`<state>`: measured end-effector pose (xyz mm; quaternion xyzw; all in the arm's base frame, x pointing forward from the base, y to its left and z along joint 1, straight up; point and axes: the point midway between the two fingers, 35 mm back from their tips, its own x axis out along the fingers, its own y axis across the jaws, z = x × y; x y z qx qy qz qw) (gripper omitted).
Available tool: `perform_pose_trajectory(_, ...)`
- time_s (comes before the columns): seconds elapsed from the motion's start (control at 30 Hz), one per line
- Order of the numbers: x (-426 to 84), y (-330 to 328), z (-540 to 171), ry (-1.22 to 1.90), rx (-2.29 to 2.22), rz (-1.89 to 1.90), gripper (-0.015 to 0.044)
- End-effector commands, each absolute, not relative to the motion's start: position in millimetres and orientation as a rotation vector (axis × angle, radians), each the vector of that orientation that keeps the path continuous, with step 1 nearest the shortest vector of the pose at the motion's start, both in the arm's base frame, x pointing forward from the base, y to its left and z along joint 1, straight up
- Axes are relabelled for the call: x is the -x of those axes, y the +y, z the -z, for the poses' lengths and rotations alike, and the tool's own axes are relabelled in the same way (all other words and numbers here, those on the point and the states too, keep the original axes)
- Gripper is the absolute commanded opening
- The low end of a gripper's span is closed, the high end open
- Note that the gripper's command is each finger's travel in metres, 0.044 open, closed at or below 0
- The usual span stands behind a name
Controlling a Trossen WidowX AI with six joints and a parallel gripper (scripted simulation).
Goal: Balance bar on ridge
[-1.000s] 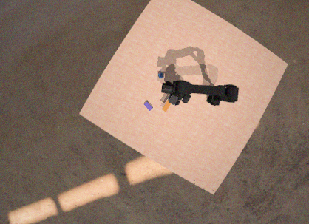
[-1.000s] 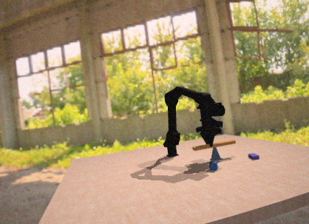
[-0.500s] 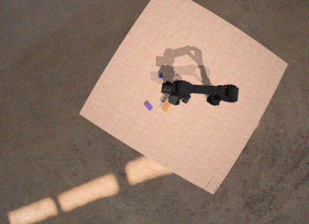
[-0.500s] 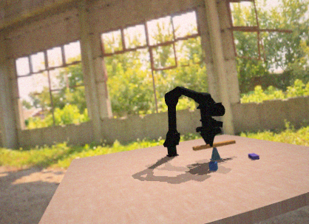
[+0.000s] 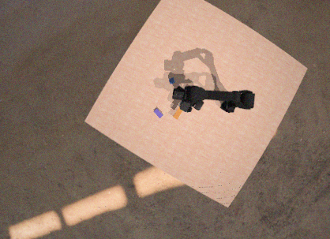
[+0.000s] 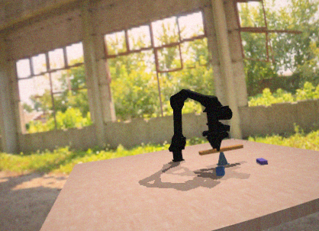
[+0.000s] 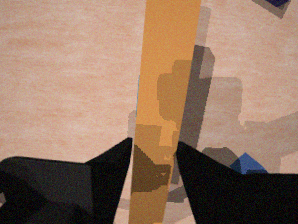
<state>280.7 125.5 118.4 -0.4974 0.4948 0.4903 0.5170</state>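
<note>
The orange bar [image 5: 178,113] [image 6: 233,147] [image 7: 169,40] lies across the top of the blue ridge [image 6: 223,158], clear of the table and close to level in the exterior view. In the wrist view the bar hides nearly all of the ridge. My gripper [image 6: 218,149] [image 7: 154,144] is slightly open around the bar, with one fingertip close beside each long side. The fingers no longer look pressed on it. In the top view the arm covers the fingertips and part of the bar.
A small blue block [image 5: 171,80] [image 6: 220,171] [image 7: 247,164] stands on the table near the ridge. A purple block [image 5: 158,112] [image 6: 262,161] [image 7: 276,2] lies beyond the bar on the other side. The arm's shadow falls over the table around them.
</note>
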Motion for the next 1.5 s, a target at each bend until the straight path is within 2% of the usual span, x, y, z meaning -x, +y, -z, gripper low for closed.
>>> perform_pose_trajectory(0.0, -280.7, 125.4, -118.4, 1.188, 1.194, -1.177, 0.0211)
perform_pose_trajectory(0.3, -280.7, 125.4, -118.4, 1.188, 1.194, -1.177, 0.044)
perform_pose_trajectory(0.43, -281.7, 125.9, -125.6, 1.187, 1.194, -1.177, 0.044)
perform_pose_trajectory(0.73, -277.6, 124.1, -216.4, 1.178, 1.195, -1.172, 0.044)
perform_pose_trajectory(1.47, -277.2, 123.9, -218.1, 1.178, 1.195, -1.172, 0.044)
